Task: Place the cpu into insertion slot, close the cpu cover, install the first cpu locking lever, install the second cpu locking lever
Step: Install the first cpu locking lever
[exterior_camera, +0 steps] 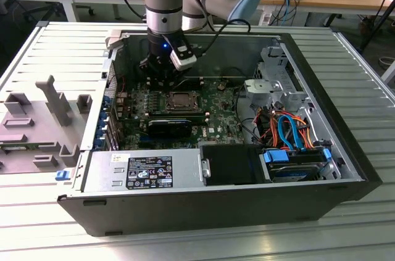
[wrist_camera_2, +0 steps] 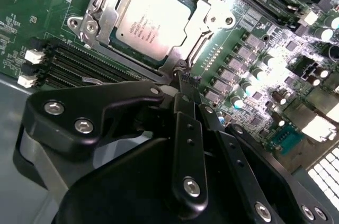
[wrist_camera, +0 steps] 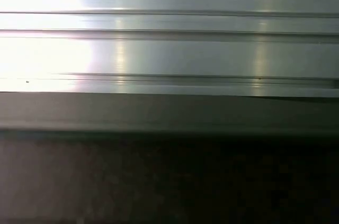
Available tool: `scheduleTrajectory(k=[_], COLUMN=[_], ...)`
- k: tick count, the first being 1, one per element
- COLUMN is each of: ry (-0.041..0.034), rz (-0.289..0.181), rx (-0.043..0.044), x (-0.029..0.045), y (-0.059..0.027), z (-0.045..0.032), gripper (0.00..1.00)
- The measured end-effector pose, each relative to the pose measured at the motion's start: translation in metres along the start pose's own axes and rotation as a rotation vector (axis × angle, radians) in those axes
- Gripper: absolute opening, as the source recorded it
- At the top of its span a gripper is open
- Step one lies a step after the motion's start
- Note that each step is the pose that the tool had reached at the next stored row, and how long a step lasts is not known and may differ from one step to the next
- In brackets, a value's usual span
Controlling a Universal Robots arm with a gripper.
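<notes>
1. The gripper (wrist_camera_2: 180,75) is down inside the open computer case (exterior_camera: 345,150), on the far side of the insertion slot (exterior_camera: 182,102) in the exterior view; in the second wrist view its black fingers (wrist_camera_2: 188,128) come together to a narrow tip just beside the socket frame's corner, holding nothing that I can see (whether a lever wire is pinched at the tip, I cannot tell).
2. The cpu (wrist_camera_2: 153,20) lies flat in the socket, its matte silvery-grey top showing through the square window of the cpu cover (wrist_camera_2: 106,15), which lies down over it.
3. The relation that matters: the socket lies just ahead of the fingertips, its near corner almost touching them, its edges running diagonally to the fingers' line.
4. Textures: the cover is thin, bright stamped metal; the motherboard (wrist_camera_2: 249,28) is green, studded with small grey components; long black memory slots (wrist_camera_2: 90,65) run beside the socket.
</notes>
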State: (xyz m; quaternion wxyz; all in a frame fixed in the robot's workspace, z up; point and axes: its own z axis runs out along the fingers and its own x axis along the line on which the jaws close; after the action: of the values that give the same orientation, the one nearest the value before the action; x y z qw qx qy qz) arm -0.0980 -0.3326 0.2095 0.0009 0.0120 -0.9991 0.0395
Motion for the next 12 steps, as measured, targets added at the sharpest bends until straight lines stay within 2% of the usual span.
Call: scheduleTrajectory(k=[4, 12], ry=[0.0000, 0.0004], rz=[-0.004, -0.011], rx=[0.0001, 0.0000], x=[-0.0008, -0.0105], y=[0.0002, -0.0001], z=[0.0023, 0.0028], gripper=[0.11, 0.11])
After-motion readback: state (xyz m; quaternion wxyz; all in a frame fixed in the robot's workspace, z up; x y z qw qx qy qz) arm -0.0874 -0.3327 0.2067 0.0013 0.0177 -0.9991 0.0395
